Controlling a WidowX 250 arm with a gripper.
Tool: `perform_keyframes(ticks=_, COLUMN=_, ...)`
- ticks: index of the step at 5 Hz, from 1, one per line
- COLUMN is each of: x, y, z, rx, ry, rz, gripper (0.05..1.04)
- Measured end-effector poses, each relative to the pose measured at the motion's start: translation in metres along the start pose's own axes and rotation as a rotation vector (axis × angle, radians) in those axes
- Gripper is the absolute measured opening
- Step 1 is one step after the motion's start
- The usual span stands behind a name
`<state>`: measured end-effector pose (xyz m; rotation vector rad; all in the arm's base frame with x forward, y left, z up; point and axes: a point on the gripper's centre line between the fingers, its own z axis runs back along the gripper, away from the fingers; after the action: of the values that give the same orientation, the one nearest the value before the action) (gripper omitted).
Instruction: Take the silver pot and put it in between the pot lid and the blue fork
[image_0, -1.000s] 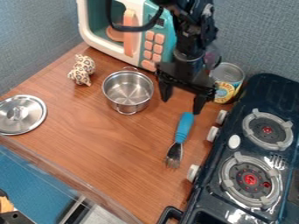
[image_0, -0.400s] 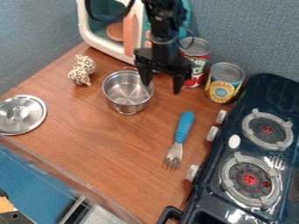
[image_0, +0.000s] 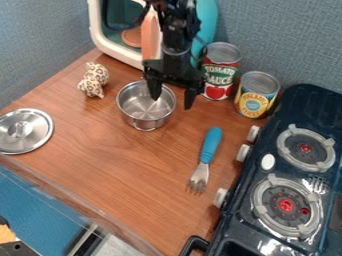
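While fingers (image_0: 155, 90) hang apart, wood (image_0: 178, 136) separates silver pot (image_0: 143, 109) from blue fork (image_0: 210, 146).

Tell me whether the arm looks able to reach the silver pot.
Likely yes. The open tool hangs at the silver pot, one finger over its opening, the other outside the rim. The pot lid and blue fork lie apart from it, so neither seems in the way.

The pot (image_0: 141, 106) – round, shiny silver, uncovered, with small loop handles – stands upright on the counter (image_0: 120, 170), farther back than the lid and fork. The silver lid (image_0: 37, 131) lies flat at the left, knob up. The fork (image_0: 210, 145) lies at the right, blue handle away, metal tines toward the camera.
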<state>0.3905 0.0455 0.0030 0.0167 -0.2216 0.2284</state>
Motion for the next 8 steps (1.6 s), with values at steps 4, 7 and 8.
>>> perform_keyframes(ticks=4, x=0.000, y=0.001, z=-0.026, rx=0.011, ry=0.032, rz=0.031, gripper=0.382)
perform_keyframes(ticks=7, x=-0.003, y=-0.005, z=-0.017, rx=-0.004, ry=0.011, rz=0.009, gripper=0.084)
perform_keyframes(ticks=8, x=-0.007, y=-0.006, z=0.008, rx=-0.019, ry=-0.052, rz=0.016, gripper=0.070)
